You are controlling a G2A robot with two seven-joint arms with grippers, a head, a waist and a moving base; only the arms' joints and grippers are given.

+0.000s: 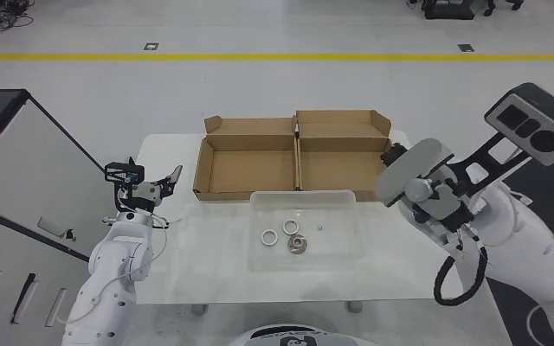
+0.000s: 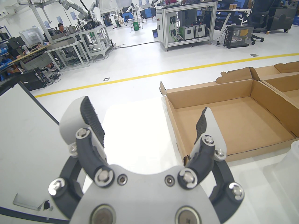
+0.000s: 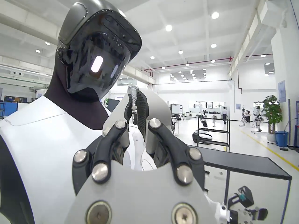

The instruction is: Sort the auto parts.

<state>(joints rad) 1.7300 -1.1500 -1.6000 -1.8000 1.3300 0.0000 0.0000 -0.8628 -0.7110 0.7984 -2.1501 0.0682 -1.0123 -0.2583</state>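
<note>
The right gripper (image 3: 135, 104) was clamped on a threaded bolt (image 3: 132, 96), held up off the table. The left gripper (image 2: 145, 108) hung wide open beside the left cardboard box (image 2: 233, 117). That box and the right cardboard box (image 1: 342, 170) looked empty, so sorting seemed barely begun. The top view gave the clear tray (image 1: 303, 196) with rings (image 1: 271, 236) left to sort; the right wrist view gave the bolt's threads.

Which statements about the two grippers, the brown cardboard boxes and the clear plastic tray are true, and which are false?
1. The left gripper is open and empty. True.
2. The right gripper holds nothing. False: it is shut on a threaded metal bolt.
3. The brown cardboard box nearer the left gripper is empty. True.
4. The clear plastic tray holds no parts. False: two white rings and a grey metal part lie in it.
</note>
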